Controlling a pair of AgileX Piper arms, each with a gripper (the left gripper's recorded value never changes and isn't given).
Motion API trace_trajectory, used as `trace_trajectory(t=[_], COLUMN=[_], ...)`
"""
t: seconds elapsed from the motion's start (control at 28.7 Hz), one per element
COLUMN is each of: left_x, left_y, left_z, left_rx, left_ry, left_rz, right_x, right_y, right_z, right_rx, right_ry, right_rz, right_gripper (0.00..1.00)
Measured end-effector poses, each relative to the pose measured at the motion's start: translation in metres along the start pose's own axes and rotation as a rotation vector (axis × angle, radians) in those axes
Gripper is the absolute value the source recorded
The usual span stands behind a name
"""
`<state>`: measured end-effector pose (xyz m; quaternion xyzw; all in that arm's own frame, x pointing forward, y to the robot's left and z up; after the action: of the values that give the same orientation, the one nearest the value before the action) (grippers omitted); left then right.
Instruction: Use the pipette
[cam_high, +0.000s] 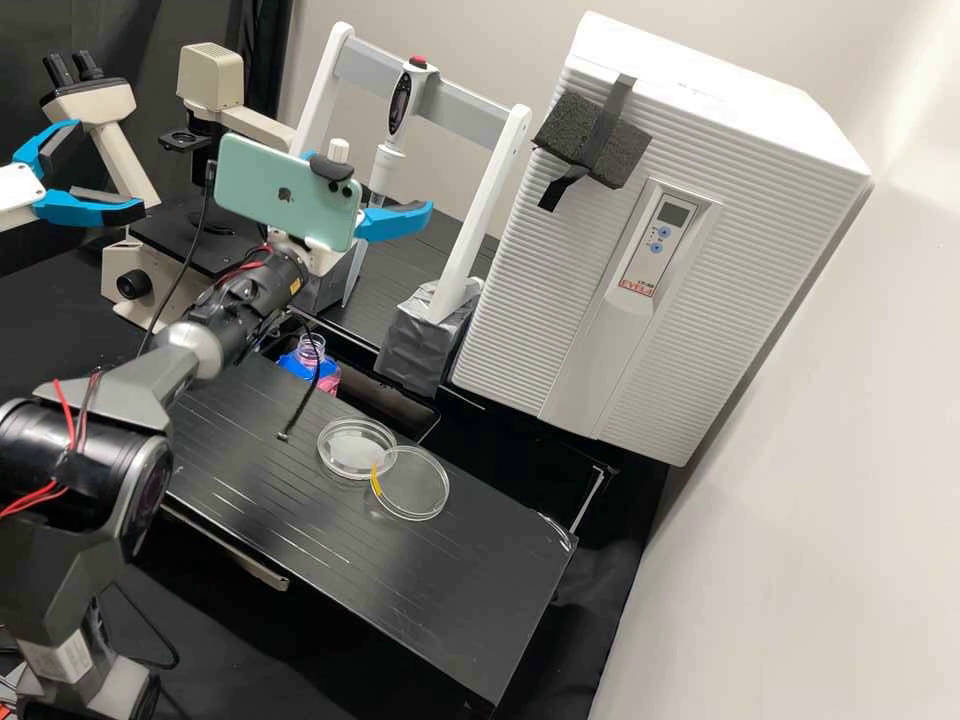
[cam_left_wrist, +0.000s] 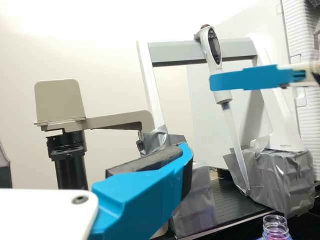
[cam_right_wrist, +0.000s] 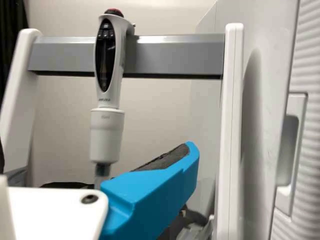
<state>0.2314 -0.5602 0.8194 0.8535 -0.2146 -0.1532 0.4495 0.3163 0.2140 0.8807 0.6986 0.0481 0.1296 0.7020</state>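
Pipette, slim white plastic, dark display (cam_right_wrist: 106, 75): light, fragile tip; I'd grasp its barrel. Right gripper (cam_high: 372, 190) gapes wide.

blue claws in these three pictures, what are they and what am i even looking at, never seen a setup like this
They are the grippers of two robot arms at a lab bench. The wide picture comes from a fixed camera looking down on the bench. The other two come from cameras on each arm's wrist, so each shows its own blue finger up close.

The left gripper is by the microscope, open and empty. The right gripper, on the arm carrying a green phone, is open beside the pipette, which hangs on a white and grey stand. Nothing is held.

On the black plate lie a clear round dish and a second dish, their edges meeting. At the plate's far edge stands a bottle of pink liquid. The white ribbed box is a lab machine.
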Motion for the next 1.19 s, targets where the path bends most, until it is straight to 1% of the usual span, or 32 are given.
trace_trajectory(t=[0.03, 0.1, 0.14, 0.17, 0.21, 0.24, 0.35, 0.45, 0.52, 0.56, 0.63, 0.7, 0.73, 0.77, 0.8, 0.87, 0.98, 1.05, 1.19], left_x=[0.0001, 0.0001, 0.0001, 0.0002, 0.0003, 0.0007, 0.0013, 0.0017, 0.0017, 0.0017, 0.0017, 0.0017, 0.0017, 0.0017, 0.0017, 0.0017, 0.0017, 0.0017, 0.0017], left_y=[0.0, 0.0, 0.0, -0.001, -0.001, -0.003, -0.005, -0.006, -0.006, -0.006, -0.006, -0.006, -0.006, -0.006, -0.006, -0.006, -0.006, -0.006, -0.006], left_z=[0.0, 0.0, 0.0, 0.0, 0.0, -0.001, -0.001, -0.001, -0.001, -0.001, -0.001, -0.001, -0.001, -0.001, -0.001, -0.001, -0.001, -0.001, -0.001], left_rx=[0.0, 0.0, -0.002, -0.001, -0.004, -0.004, -0.005, -0.006, -0.007, -0.007, -0.007, -0.007, -0.007, -0.013, -0.02, -0.025, -0.026, -0.026, -0.026], left_ry=[0.0, 0.0, 0.0, 0.0, 0.001, 0.002, 0.003, 0.004, 0.004, 0.004, 0.004, 0.004, 0.002, 0.002, -0.001, -0.001, -0.001, -0.001, -0.001], left_rz=[-0.001, -0.001, -0.001, -0.002, -0.004, -0.009, -0.017, -0.022, -0.022, -0.022, -0.022, -0.022, -0.022, -0.022, -0.023, -0.023, -0.023, -0.023, -0.023], right_x=[0.006, 0.014, 0.017, 0.021, 0.024, 0.029, 0.037, 0.043, 0.045, 0.046, 0.046, 0.047, 0.047, 0.047, 0.048, 0.049, 0.051, 0.054, 0.058], right_y=[0.002, 0.001, 0.001, 0.001, 0.001, 0.0, -0.002, -0.004, -0.004, -0.004, -0.004, -0.002, -0.002, -0.001, 0.0, 0.0, 0.0, -0.001, -0.003], right_z=[-0.003, -0.005, -0.006, -0.007, -0.008, -0.009, -0.01, -0.01, -0.01, -0.01, -0.011, -0.012, -0.013, -0.013, -0.014, -0.015, -0.014, -0.013, -0.012], right_rx=[-0.004, -0.02, -0.021, -0.028, -0.038, -0.049, -0.056, -0.054, -0.059, -0.067, -0.062, -0.053, -0.053, -0.052, -0.055, -0.055, -0.06, -0.054, -0.063], right_ry=[-0.008, -0.017, -0.024, -0.027, -0.026, -0.028, -0.037, -0.05, -0.051, -0.049, -0.051, -0.054, -0.052, -0.05, -0.047, -0.045, -0.048, -0.056, -0.063], right_rz=[0.002, -0.004, -0.005, -0.01, -0.012, -0.018, -0.025, -0.037, -0.04, -0.039, -0.047, -0.042, -0.04, -0.038, -0.035, -0.032, -0.031, -0.031, -0.032], right_gripper=[1.0, 1.0, 1.0, 1.0, 0.0, 0.0, 0.0, 0.0, 0.0, 0.0, 0.0, 0.0, 0.0, 0.0, 0.0, 0.0, 0.0, 0.0, 0.0])
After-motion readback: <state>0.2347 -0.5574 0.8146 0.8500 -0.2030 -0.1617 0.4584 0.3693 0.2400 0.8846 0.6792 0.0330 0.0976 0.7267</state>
